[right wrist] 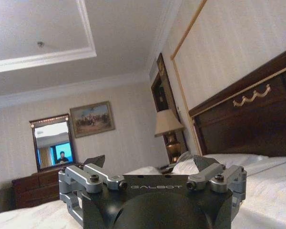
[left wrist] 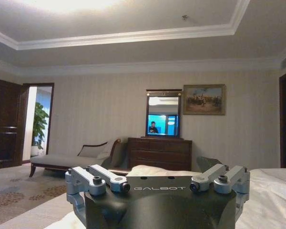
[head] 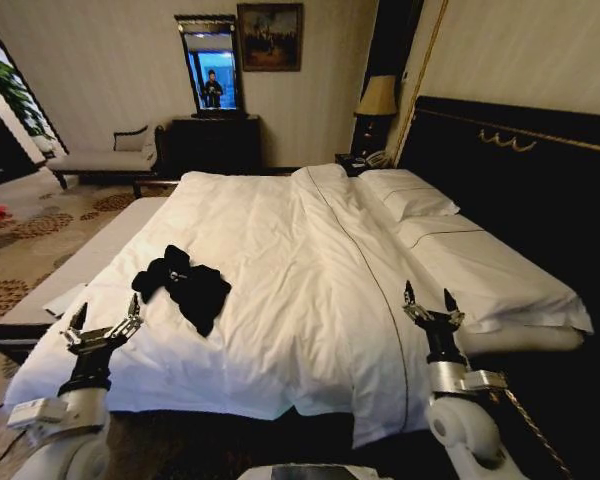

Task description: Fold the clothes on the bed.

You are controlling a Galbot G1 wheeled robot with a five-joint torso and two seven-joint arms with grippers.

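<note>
So nothing's been folded yet, as far as I can judge. The black T-shirt [head: 183, 286] is lying in a crumpled heap on the white duvet [head: 280, 260], on the robot's left half of the bed [head: 500, 150], a fair way down from the pillows [head: 410, 195]. It's bunched up enough that I can't make out sleeves or hem, just a small light print on it.

Both arms are raised over the near edge of the mattress. The left tool [head: 104, 322] sits just short of the shirt, a bit closer to the robot and slightly further left, not touching it. Its fingers are spread wide with nothing between them. The right tool [head: 430, 300] is well apart from the shirt, over on the headboard side, also spread wide and holding nothing. The wrist views back that up: on the left tool [left wrist: 158, 168] and the right tool [right wrist: 152, 164] you see the dark fingertips splayed out with only the room behind them.

My read is that this is the very start: the reach toward the garment. The next move probably calls for bringing the left tool forward and down onto the heap, and swinging the right one a long way across. Then the shirt has to be pulled out flat before any fold makes sense. Soft fabric on a soft duvet, so pinching bedding along with it looks like a risk.
</note>
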